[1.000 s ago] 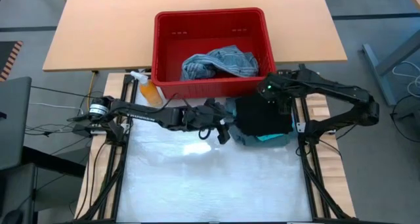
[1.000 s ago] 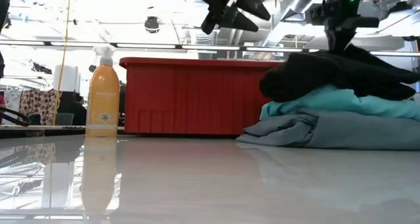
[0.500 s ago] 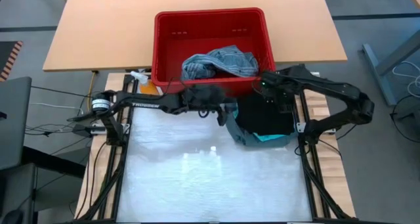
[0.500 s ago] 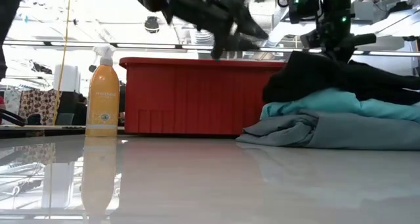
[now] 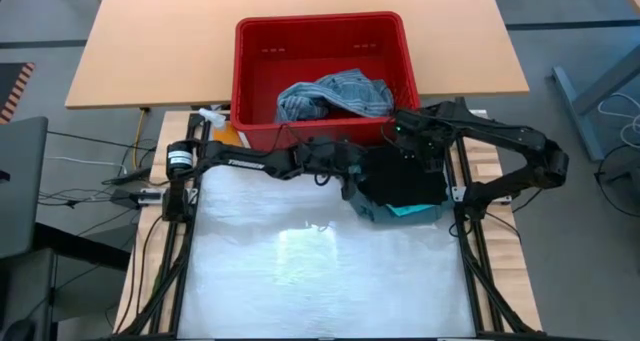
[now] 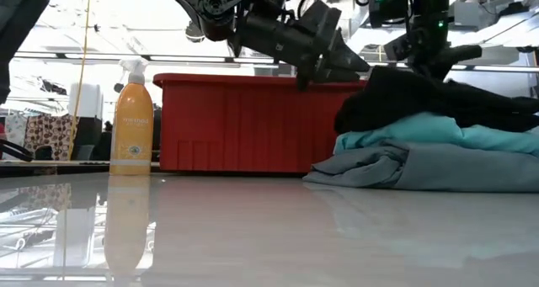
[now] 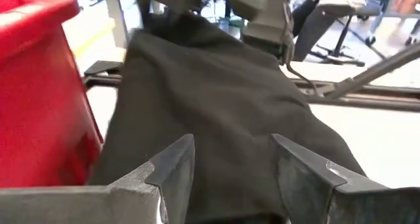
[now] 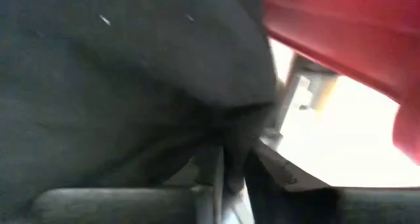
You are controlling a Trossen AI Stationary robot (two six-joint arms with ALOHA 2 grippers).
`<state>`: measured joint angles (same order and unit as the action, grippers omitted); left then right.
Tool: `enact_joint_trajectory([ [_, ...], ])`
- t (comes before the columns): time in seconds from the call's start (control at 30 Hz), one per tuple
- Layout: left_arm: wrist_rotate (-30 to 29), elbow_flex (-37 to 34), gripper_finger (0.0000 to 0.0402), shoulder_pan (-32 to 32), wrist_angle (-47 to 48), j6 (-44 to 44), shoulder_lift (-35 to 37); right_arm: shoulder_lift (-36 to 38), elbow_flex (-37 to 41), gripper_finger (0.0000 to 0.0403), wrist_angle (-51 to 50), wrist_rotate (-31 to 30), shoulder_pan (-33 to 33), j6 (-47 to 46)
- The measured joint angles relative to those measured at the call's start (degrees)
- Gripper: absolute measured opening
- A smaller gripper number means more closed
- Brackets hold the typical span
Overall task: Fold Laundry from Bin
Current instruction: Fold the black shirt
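Note:
A stack of laundry lies at the table's right. A black garment (image 5: 405, 181) is on top, a turquoise one (image 6: 438, 135) under it and a grey-green one (image 6: 421, 169) at the bottom. A mottled blue-grey garment (image 5: 335, 93) lies in the red bin (image 5: 320, 23) at the far edge. My left gripper (image 7: 233, 142) is open at the black garment's left edge, its fingers pointing almost level at the cloth. My right gripper (image 8: 233, 165) is shut on the black garment at its far edge, close to the bin. My left gripper reaches the black garment's left edge (image 6: 362, 81) with open fingers; whether they touch the cloth I cannot tell. My right gripper pinches a bunched fold of the black garment (image 8: 230, 129) near its far edge, coming steeply from above. The cloth rises a little to the fingers; the rest lies on the stack.
An orange spray bottle (image 6: 133, 119) stands at the far left beside the bin's near left corner. The bin's near wall (image 6: 244, 123) stands close behind both grippers. The white table top (image 5: 320, 271) stretches bare from the stack to the near edge.
My left gripper has swung toward the far right and sunk, from above the table's middle to the black garment's left edge, staying open. My right gripper has sunk a little with the cloth, and the black garment's raised peak now sits lower on the stack.

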<state>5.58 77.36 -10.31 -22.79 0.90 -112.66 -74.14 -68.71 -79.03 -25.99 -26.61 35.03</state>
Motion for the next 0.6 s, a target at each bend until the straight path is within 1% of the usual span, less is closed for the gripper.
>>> enact_joint_trajectory([
  [0.13, -0.2, 0.9, 0.0185, -0.2, 0.2, -0.7, -1.9, 0.3, 0.0, 0.0114, -0.2, -8.3, 0.0, -1.3],
  [0.2, 1.8, 1.9, 0.0185, -0.5, 1.6, -0.7, -4.4, 0.8, 0.0, 0.0141, -0.3, -9.3, 0.0, -3.1],
  [0.27, 3.3, 3.3, 0.0185, -0.5, 2.4, -0.7, -6.4, 1.5, -0.3, 0.0169, -0.8, -8.1, 0.1, -6.1],
  [0.37, 4.3, 5.9, 0.0185, -0.4, 4.7, -2.2, -8.1, 1.8, -2.8, 0.0204, -4.9, -4.7, 1.4, -14.5],
  [0.43, 4.3, 6.5, 0.0185, -0.4, 7.9, -4.1, -8.3, 2.8, -4.8, 0.0220, -6.4, 1.0, 2.4, -22.2],
  [0.5, 3.8, 6.6, 0.0185, -0.4, 10.1, -6.1, -8.4, 5.6, -5.2, 0.0226, -3.6, 9.8, 2.9, -29.3],
  [0.53, 3.4, 6.6, 0.0185, -0.4, 10.8, -6.8, -8.4, 7.5, -4.5, 0.0226, -1.2, 13.2, 3.5, -32.9],
  [0.57, 3.3, 6.6, 0.0185, -0.4, 11.0, -7.3, -8.4, 9.6, -3.2, 0.0225, 1.6, 15.1, 4.3, -36.1],
  [0.6, 3.3, 6.6, 0.0185, -0.4, 11.4, -7.4, -8.2, 11.4, -1.4, 0.0222, 4.9, 15.6, 5.6, -38.9],
])
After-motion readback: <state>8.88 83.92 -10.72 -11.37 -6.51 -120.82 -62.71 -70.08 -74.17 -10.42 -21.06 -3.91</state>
